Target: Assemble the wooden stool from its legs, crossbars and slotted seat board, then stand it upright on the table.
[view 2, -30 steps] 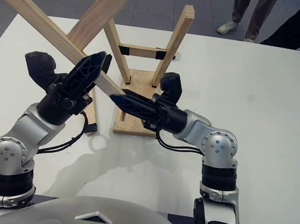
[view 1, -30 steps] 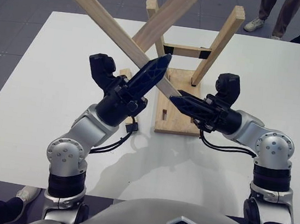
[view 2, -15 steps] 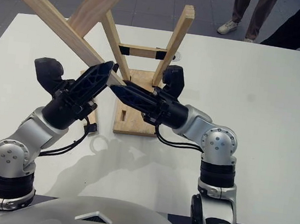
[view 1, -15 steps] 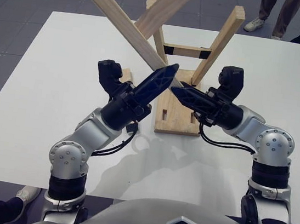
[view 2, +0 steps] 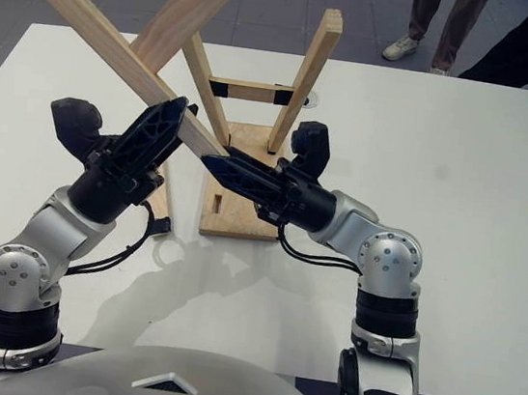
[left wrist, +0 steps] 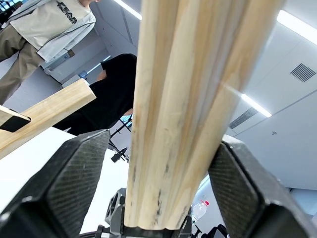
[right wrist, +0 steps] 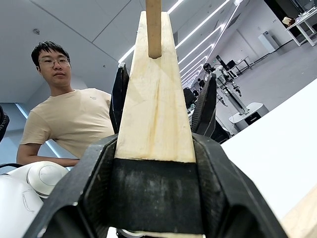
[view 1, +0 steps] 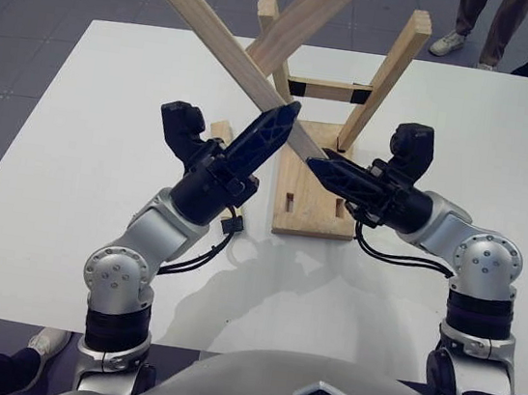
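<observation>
My left gripper (view 1: 293, 112) is shut on a loose wooden leg (view 1: 308, 9) that slants up and to the left; the leg (left wrist: 188, 109) sits between its pads. My right gripper (view 1: 315, 163) is shut on the black-taped end of the same leg (view 1: 200, 19). A crossbar is joined to this leg in the air above the table. Just behind the grippers the slotted seat board (view 1: 312, 214) lies flat. Two legs (view 1: 387, 77) stand in it, joined by a crossbar (view 1: 327, 91) with black ends.
A short wooden piece (view 2: 158, 205) lies on the white table (view 1: 78, 134) beside the seat board, partly hidden under my left arm. Wide bare tabletop stretches to both sides. The table's far edge runs just behind the standing legs.
Over the last half second my left gripper has sunk slightly with its leg. My right gripper has held nearly still, keeping the same leg.
</observation>
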